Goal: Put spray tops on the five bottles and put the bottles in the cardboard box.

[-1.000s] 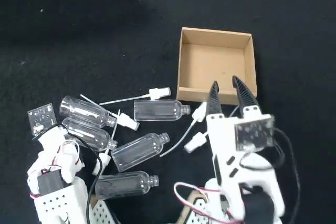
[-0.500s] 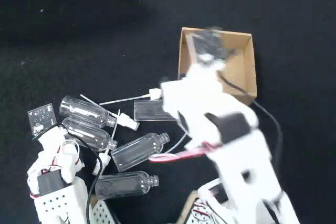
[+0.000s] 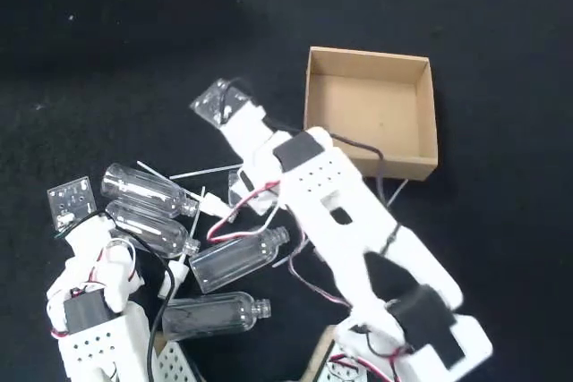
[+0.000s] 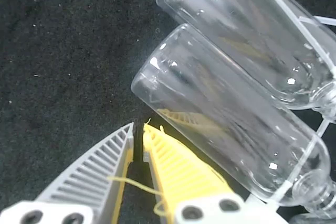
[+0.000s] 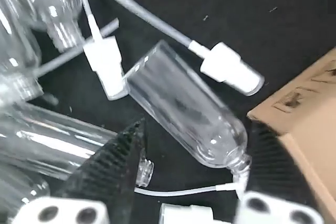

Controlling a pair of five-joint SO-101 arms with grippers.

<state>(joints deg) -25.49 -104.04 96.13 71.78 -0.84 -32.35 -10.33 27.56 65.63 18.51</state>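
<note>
Brown cardboard box (image 3: pixel 369 55) is seen open-topped on the black bench (image 3: pixel 134 60) in the high view. The five clear plastic bottles (image 3: pixel 236 258) are left lying loose on the bench beside it, one partly covered by the right arm (image 3: pixel 313 194). Left wrist view: the grey-and-yellow left gripper (image 4: pixel 139 128) is pinched nearly closed on nothing, just beside a bottle's base. Right wrist view: the black right gripper (image 5: pixel 198 125) is spread wide around one lying bottle, with white spray tops (image 5: pixel 231 69) scattered close by.
</note>
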